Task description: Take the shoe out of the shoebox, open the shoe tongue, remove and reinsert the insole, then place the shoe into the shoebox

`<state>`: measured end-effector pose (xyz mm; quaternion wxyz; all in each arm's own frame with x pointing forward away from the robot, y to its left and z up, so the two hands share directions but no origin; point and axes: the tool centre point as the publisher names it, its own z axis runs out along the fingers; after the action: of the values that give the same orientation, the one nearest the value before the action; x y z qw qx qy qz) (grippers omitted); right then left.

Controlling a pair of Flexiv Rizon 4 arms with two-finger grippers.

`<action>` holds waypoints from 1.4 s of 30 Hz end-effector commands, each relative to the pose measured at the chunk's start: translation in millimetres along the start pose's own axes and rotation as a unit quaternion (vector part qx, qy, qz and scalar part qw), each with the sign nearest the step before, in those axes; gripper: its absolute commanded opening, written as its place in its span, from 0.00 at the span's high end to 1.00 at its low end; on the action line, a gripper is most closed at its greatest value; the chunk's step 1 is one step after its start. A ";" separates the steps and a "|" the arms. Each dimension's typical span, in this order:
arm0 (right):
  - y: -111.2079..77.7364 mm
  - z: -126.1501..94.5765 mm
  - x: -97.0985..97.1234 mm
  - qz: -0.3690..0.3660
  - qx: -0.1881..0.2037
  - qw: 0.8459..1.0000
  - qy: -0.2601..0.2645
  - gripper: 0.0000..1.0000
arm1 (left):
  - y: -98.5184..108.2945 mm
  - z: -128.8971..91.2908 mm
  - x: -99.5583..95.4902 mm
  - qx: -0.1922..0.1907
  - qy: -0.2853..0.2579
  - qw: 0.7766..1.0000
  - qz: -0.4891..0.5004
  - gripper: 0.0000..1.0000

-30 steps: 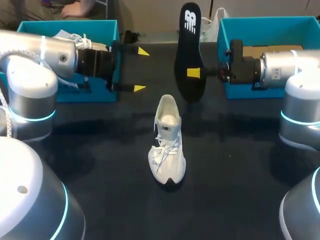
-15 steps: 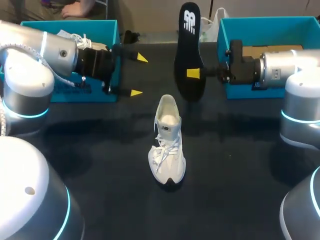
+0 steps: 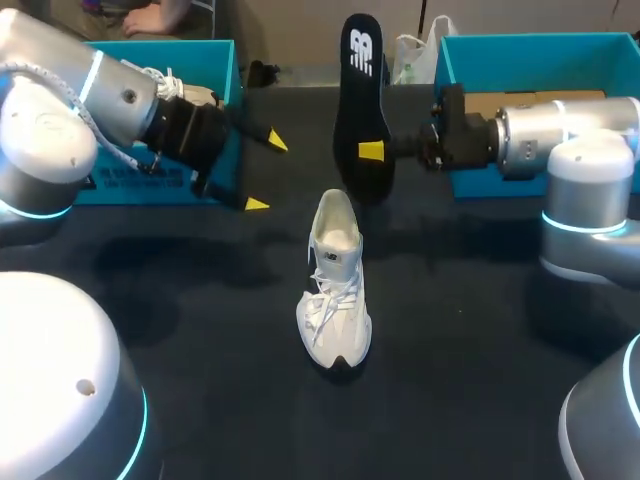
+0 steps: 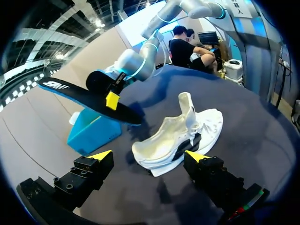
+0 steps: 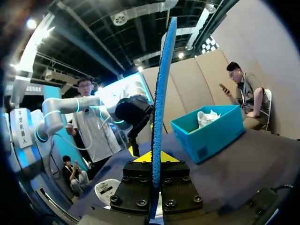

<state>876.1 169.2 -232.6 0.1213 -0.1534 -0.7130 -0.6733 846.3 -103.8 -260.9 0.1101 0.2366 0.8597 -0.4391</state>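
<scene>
Two pairs differed: my right jaws clenched the upright insole [image 3: 360,100]; my left jaws gaped, the shoe [image 3: 335,290] ahead. Steadying that shoe first seemed wise.

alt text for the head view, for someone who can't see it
The right gripper holds a black insole upright just beyond a white shoe standing on the black table. The left gripper is open near the left blue shoebox; the right blue shoebox sits opposite.

Insole [image 5: 161,84] upright, edge-on, clamped between right jaws; shoebox [image 5: 211,129] beyond.
</scene>
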 end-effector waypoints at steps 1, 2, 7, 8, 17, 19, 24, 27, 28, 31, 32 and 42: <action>-2.7 9.9 -8.7 0.000 0.003 1.000 0.009 1.00 | 5.5 12.5 4.7 -0.007 0.015 1.000 -0.007 0.00; -3.1 10.7 -8.8 0.001 0.004 1.000 0.010 1.00 | 7.1 15.1 7.0 -0.008 0.017 1.000 -0.009 0.00; -5.5 13.1 -8.7 -0.002 0.004 1.000 0.012 1.00 | 17.3 28.7 15.6 -0.018 0.024 0.999 -0.024 0.00; -6.0 13.2 -8.6 -0.001 0.005 1.000 0.012 1.00 | 18.9 30.8 17.2 -0.018 0.025 0.999 -0.025 0.00; -11.8 14.9 -6.9 -0.001 0.004 1.000 0.011 1.00 | 32.1 46.6 26.0 -0.029 0.022 0.998 -0.047 0.00; -13.3 16.6 -5.8 0.000 0.002 1.000 0.011 1.00 | 34.2 49.2 25.8 -0.032 0.022 0.998 -0.049 0.00; -17.2 21.0 -3.7 0.010 -0.004 1.000 0.015 1.00 | 35.1 53.2 24.0 -0.041 0.017 0.998 -0.050 0.00; -17.2 21.0 -3.7 0.010 -0.004 1.000 0.015 1.00 | 35.1 53.2 24.0 -0.041 0.017 0.998 -0.050 0.00; -17.2 21.0 -3.7 0.010 -0.004 1.000 0.015 1.00 | 35.1 53.2 24.0 -0.041 0.017 0.998 -0.050 0.00; -17.2 21.0 -3.7 0.010 -0.004 1.000 0.015 1.00 | 35.1 53.2 24.0 -0.041 0.017 0.998 -0.050 0.00; -17.2 21.0 -3.7 0.010 -0.004 1.000 0.015 1.00 | 35.1 53.2 24.0 -0.041 0.017 0.998 -0.050 0.00; -17.2 21.0 -3.7 0.010 -0.004 1.000 0.015 1.00 | 35.1 53.2 24.0 -0.041 0.017 0.998 -0.050 0.00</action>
<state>873.1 187.6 -250.4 0.1384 -0.1512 -0.7065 -0.6774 842.1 -121.4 -327.1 0.0836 0.1956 0.8887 -0.4061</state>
